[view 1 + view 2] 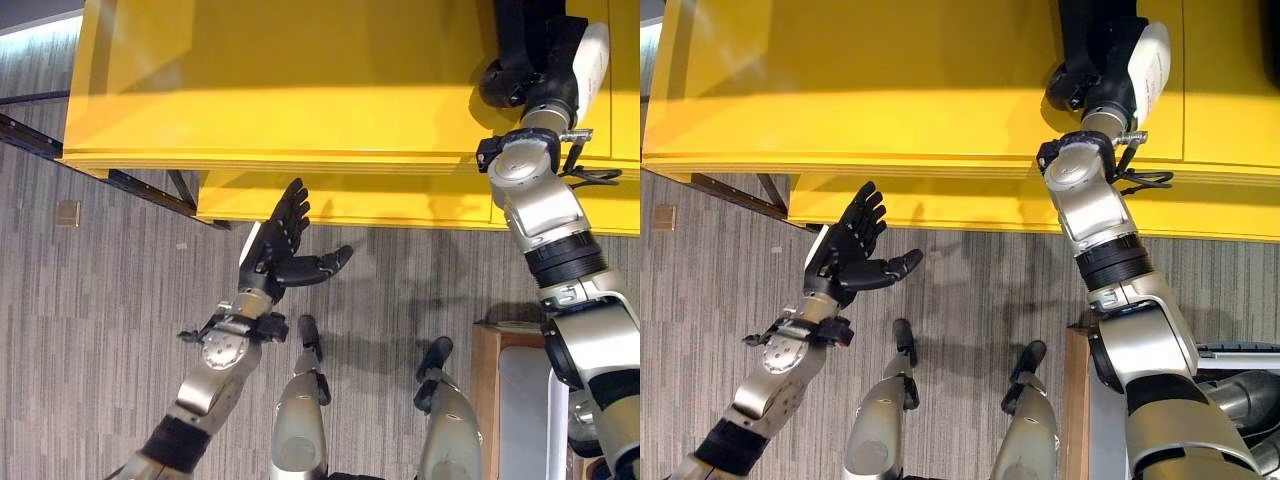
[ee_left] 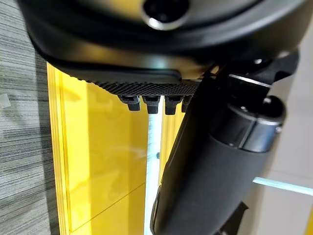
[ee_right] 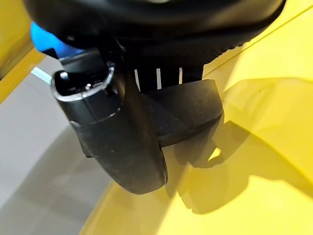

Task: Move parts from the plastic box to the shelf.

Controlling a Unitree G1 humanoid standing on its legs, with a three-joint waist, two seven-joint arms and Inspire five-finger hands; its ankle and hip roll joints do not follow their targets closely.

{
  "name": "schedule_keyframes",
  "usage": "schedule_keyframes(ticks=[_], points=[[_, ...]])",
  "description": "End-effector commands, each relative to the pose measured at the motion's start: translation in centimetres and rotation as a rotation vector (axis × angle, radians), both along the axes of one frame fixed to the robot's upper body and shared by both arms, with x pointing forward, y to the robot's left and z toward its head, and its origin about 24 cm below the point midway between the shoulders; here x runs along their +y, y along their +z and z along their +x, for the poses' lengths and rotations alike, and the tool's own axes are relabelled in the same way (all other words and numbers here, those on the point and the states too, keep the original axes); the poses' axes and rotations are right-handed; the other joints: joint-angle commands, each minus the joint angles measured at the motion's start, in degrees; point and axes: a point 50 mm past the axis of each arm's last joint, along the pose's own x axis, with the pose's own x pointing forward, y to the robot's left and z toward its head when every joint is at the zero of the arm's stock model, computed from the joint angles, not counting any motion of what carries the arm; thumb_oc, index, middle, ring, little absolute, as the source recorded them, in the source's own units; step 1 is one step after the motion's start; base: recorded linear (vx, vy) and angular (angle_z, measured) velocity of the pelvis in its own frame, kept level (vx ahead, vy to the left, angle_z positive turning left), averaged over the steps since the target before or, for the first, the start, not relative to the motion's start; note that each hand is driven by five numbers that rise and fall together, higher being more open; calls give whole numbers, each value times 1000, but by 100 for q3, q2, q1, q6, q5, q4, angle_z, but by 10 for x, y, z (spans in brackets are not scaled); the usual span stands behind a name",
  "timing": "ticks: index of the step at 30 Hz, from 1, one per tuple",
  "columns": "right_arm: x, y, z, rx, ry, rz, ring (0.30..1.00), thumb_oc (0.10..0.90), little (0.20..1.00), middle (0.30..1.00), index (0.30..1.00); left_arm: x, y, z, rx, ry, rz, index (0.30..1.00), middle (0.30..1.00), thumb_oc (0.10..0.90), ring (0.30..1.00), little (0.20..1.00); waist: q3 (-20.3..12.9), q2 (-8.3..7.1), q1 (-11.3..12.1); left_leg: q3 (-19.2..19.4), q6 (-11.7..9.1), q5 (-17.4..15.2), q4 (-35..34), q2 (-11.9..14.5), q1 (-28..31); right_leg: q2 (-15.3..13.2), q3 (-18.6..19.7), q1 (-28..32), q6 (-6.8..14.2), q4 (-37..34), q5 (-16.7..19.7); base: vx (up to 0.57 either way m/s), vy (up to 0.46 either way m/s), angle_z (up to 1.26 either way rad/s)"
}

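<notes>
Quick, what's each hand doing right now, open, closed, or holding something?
Left hand: open, fingers straight, holding nothing, in front of the yellow shelf.
Right hand: shut on a dark flat part, over the shelf top.

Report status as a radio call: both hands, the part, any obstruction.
Right hand shut on a dark part, over the yellow shelf. Left hand open, empty, held above the floor before the shelf edge. Nothing seen obstructing.

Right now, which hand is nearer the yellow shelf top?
Right. The right hand is over the yellow shelf, gripping a dark part; the left hand hangs open over the floor.
</notes>
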Motion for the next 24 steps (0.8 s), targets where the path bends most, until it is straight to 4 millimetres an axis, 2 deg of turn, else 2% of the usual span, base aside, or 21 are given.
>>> schedule_keyframes(ticks=[1, 4, 9, 21, 22, 23, 24], points=[[31, 13, 4, -28, 107, 71, 300, 400, 300, 300, 300, -19, 50, 8, -236, -5, -17, 1000, 1000, 900, 1000, 1000, 4, -280, -37, 295, -404, -73, -41, 413, -26, 281, -130, -197, -184, 147, -361, -15, 20, -6], [35, 11, 5, -27, 124, 86, 300, 400, 300, 300, 300, -23, 52, 15, -236, 18, -20, 1000, 1000, 900, 1000, 1000, 4, -321, -113, 336, -428, -53, -24, 448, -42, 291, -97, -233, -185, 155, -340, -1, 21, -5], [50, 5, 9, -20, 177, 90, 300, 400, 300, 300, 300, -40, 67, 36, -234, 69, -40, 1000, 1000, 900, 1000, 1000, 4, -401, -329, 447, -496, -2, 51, 531, -102, 286, 4, -353, -174, 213, -288, -6, 37, -9], [72, 3, 12, -8, 236, 68, 300, 400, 300, 300, 300, -65, 92, 55, -230, 110, -58, 1000, 1000, 900, 1000, 1000, 4, -416, -555, 566, -529, 14, 128, 561, -155, 256, 117, -496, -183, 308, -263, -3, 21, -3], [75, 4, 12, -17, 264, 61, 599, 614, 599, 599, 599, -67, 94, 57, -229, 113, -61, 1000, 1000, 900, 1000, 1000, 4, -419, -566, 574, -536, 16, 139, 571, -162, 250, 117, -502, -185, 310, -261, 0, 0, 0], [76, 4, 12, -21, 268, 52, 1000, 900, 1000, 1000, 1000, -68, 95, 57, -228, 113, -61, 1000, 1000, 900, 1000, 1000, 4, -423, -572, 580, -537, 17, 142, 572, -164, 250, 116, -504, -186, 312, -260, -1, 11, -3], [79, 7, 10, -39, 274, 34, 1000, 900, 1000, 1000, 1000, -69, 97, 58, -222, 111, -65, 1000, 1000, 900, 1000, 1000, 4, -427, -583, 589, -536, 21, 148, 573, -168, 254, 121, -507, -191, 309, -257, -1, 6, -4]])
